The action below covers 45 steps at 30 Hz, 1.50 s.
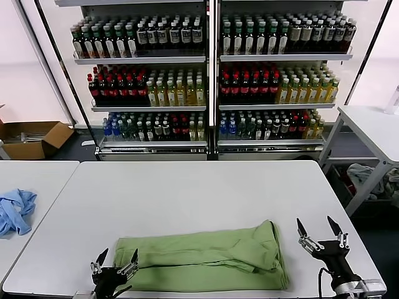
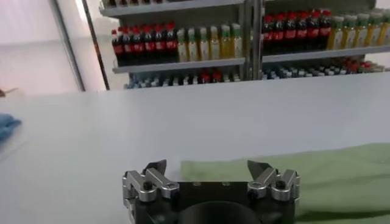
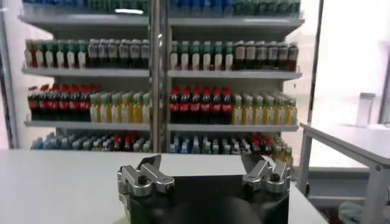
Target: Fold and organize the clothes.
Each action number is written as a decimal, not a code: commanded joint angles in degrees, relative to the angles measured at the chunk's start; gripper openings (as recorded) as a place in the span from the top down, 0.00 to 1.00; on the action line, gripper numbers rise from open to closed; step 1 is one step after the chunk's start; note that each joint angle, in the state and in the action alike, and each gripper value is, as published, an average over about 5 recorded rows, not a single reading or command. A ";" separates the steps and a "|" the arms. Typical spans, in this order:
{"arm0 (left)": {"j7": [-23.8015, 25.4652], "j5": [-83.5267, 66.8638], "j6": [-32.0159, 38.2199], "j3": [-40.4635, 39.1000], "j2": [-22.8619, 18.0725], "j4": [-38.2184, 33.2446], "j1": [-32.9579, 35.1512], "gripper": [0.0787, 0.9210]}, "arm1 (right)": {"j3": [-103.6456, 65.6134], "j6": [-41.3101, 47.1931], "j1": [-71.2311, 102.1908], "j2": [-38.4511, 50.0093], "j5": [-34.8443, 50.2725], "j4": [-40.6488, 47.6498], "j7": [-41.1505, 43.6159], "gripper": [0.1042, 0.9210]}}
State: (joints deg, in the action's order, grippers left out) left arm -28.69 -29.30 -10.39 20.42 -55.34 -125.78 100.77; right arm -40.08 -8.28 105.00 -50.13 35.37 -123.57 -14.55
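Observation:
The light green shirt [image 1: 209, 257] lies folded into a long band along the front edge of the white table [image 1: 187, 187]. My left gripper [image 1: 117, 256] is open and empty at the band's left end, just off the cloth. In the left wrist view the left gripper [image 2: 209, 167] has its jaws spread, with the green shirt [image 2: 317, 176] just beyond it. My right gripper [image 1: 320, 227] is open and empty to the right of the shirt, above the table's front right corner. In the right wrist view the right gripper [image 3: 202, 163] holds nothing. The shirt's collar, buttons and logo are hidden.
A light blue cloth [image 1: 15, 210] lies on a second white table at the left. Drink shelves [image 1: 206, 75] stand behind the table. A cardboard box [image 1: 31, 138] sits on the floor at the back left. Another white table [image 1: 374, 128] stands at the right.

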 commanded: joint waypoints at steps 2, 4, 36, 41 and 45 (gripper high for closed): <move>-1.04 -10.15 3.39 -1.61 -2.32 3.61 -1.80 0.12 | -4.37 -6.69 0.40 -0.45 3.93 3.55 2.28 0.12; -1.12 -12.16 3.53 -1.15 -2.31 3.78 -2.37 0.12 | -4.33 -6.68 0.23 -0.59 3.90 3.66 2.30 0.12; -2.50 -8.69 7.06 -3.82 -3.45 5.23 -5.22 0.71 | -2.08 -5.79 -1.64 -2.00 3.49 1.29 1.23 0.12; -4.46 -9.72 6.73 0.56 -2.33 3.31 -6.74 0.87 | -0.92 -5.22 -2.88 -1.88 3.10 0.91 1.00 0.12; -6.29 -11.62 4.43 8.52 -1.08 1.36 -7.39 0.96 | -0.43 -5.00 -3.60 -1.74 2.88 0.75 0.91 0.12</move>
State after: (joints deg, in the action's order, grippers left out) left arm -31.56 -39.81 -4.45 18.81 -57.90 -121.29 94.80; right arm -41.36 -13.46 102.64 -51.91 38.37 -122.70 -13.59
